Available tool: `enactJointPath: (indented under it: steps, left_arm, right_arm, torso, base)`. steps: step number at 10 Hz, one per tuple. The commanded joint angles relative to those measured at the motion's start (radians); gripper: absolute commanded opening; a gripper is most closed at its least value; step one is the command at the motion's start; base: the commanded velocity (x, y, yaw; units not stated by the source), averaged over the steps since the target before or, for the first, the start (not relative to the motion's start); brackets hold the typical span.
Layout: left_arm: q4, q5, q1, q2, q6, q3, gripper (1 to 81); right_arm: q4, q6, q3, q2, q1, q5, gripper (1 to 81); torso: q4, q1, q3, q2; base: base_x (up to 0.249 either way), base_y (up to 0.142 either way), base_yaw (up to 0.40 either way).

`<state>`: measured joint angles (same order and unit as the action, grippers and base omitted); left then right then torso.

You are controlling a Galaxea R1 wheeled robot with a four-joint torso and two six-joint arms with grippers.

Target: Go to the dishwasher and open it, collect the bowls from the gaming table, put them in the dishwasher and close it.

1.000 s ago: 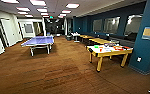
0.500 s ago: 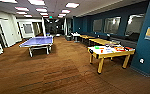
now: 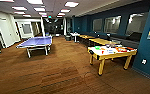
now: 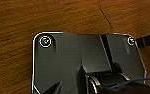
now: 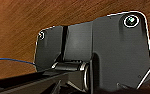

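Right of brown wood floor: yellow-legged white-topped gaming desk, small bright green bowl on near end. Step, judged: driving toward it. Next: close in, line up. End effector state: cannot tell, either arm.

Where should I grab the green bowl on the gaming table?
Judging from afar: the green bowl sits near the gaming table's near left end, so come from that open floor side and pinch its rim from above. Its shape is too small to tell.
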<state>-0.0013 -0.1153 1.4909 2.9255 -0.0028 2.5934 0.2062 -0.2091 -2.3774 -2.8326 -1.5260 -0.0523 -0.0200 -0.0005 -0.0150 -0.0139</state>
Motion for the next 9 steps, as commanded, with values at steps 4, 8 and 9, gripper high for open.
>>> enactJointPath:
  steps: [4,8,9]
  left_arm:
    - [-0.005,0.046,-0.054,-0.006,0.001,-0.004,81.1]
    - [-0.005,0.045,-0.054,-0.008,0.001,-0.004,81.1]
    - [-0.005,0.045,-0.054,-0.008,0.001,-0.004,81.1]
  right_arm:
    - [0.018,0.002,0.012,0.009,0.052,0.046,81.1]
    - [0.018,0.002,0.012,0.009,0.048,0.045,81.1]
    - [0.018,0.002,0.012,0.009,0.046,0.045,81.1]
  torso:
    - [0.0,0.001,0.0,0.0]
    - [0.0,0.001,0.0,0.0]
    - [0.0,0.001,0.0,0.0]
  base:
    - [0.218,0.044,0.0]
    - [0.218,0.093,0.0]
    - [0.218,0.093,0.0]
